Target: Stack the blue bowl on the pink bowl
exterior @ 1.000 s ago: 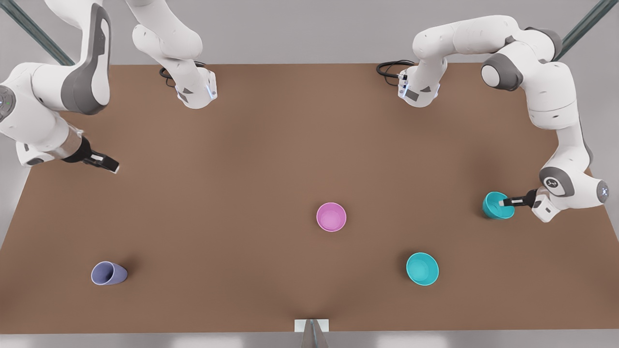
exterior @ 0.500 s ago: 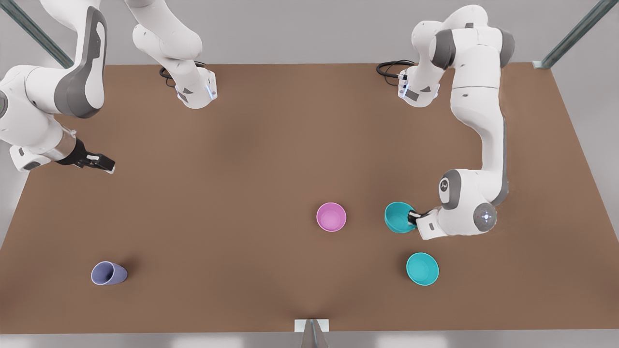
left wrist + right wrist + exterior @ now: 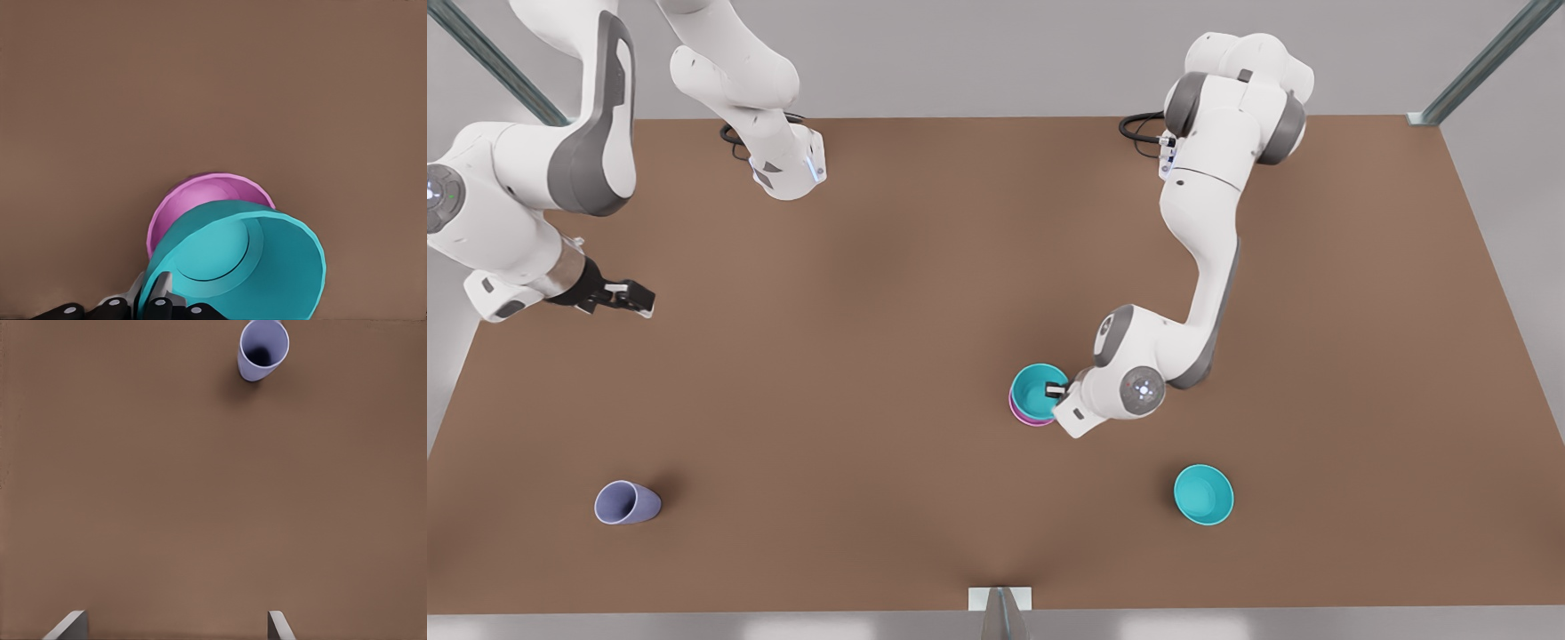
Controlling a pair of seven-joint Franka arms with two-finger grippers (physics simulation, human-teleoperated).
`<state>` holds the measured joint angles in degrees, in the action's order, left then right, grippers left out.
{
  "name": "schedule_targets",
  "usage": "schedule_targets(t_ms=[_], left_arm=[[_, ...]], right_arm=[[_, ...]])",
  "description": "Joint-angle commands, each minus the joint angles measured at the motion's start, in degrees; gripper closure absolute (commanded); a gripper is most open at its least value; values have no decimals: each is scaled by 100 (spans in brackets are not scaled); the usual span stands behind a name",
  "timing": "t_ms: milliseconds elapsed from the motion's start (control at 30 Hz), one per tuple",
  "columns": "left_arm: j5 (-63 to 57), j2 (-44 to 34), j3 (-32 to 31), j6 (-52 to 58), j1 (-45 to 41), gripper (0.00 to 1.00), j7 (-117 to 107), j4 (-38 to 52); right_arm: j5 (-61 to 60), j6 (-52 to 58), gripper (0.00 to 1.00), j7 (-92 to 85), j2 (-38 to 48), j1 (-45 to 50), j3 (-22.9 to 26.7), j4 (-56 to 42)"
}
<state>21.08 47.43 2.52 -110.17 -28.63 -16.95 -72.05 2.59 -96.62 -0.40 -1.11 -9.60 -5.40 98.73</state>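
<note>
Here the left tool (image 3: 1056, 389) is clamped on the rim of the blue bowl (image 3: 1039, 388), one finger inside the wall and one outside, holding it tilted just over the pink bowl (image 3: 200, 197) near the middle of the bench (image 3: 925, 267). The blue bowl looks like thin, stiff, light plastic, probably smooth enough to slip, so a pinch on the rim seems the sensible hold. By count there are two teal bowls, the second (image 3: 1203, 494) lying toward the bench's near edge, one pink bowl and one lavender cup (image 3: 627, 502) standing upright. The right tool (image 3: 630, 298) waits near the bench's edge at the front view's left, fingers apart.
</note>
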Motion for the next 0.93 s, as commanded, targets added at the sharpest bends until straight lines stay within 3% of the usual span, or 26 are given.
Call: schedule_targets(t_ms=[0, 367, 400, 500, 533, 567, 600, 667, 700, 733, 767, 900], left_arm=[[18, -6, -6, 22, -11, 79, -3086, -11], [27, 91, -103, 48, -11, 79, -3157, -11], [27, 91, -129, 31, -11, 0, -3113, -11], [-25, -137, -59, 294, 15, 0, -3104, 68], [-148, -611, 344, 1031, 94, 0, -2885, 69], [-438, -1356, 1318, 2600, 86, 0, -1694, 77], [-921, -2009, 1980, 3378, 86, 0, -583, 322], [-1581, -2335, 2112, 4346, 103, 0, 772, 1000], [-1555, -2844, 1736, 4250, 567, 0, 825, 773], [-1923, -3353, 524, 3855, 1367, 0, 851, 342], [-2091, -3653, -199, 3687, 2010, 0, 860, 60], [-2091, -3706, -217, 3714, 2037, 0, 860, -55]], right_arm=[[-4, 2, 0, -312, 5, 2, -5, -3], [-4, 2, 0, -312, -4, 2, -5, -3], [5, 2, 0, -312, -4, 2, -5, -3], [-4, 2, 0, -320, -4, 2, -5, -3], [-4, -6, 0, -320, -4, 2, -5, -3], [-4, -6, 0, -320, -21, 2, -5, -3], [-4, -6, 0, -320, -13, 2, -5, -3], [-4, -6, 0, -320, -21, 2, -5, -3], [-4, -6, 0, -320, -13, 2, -5, -3], [-4, -15, 0, -320, -21, 2, -5, -11], [-4, -15, 0, -320, -21, 2, -5, -3], [-4, -33, 0, -338, -30, 2, -5, -12]])
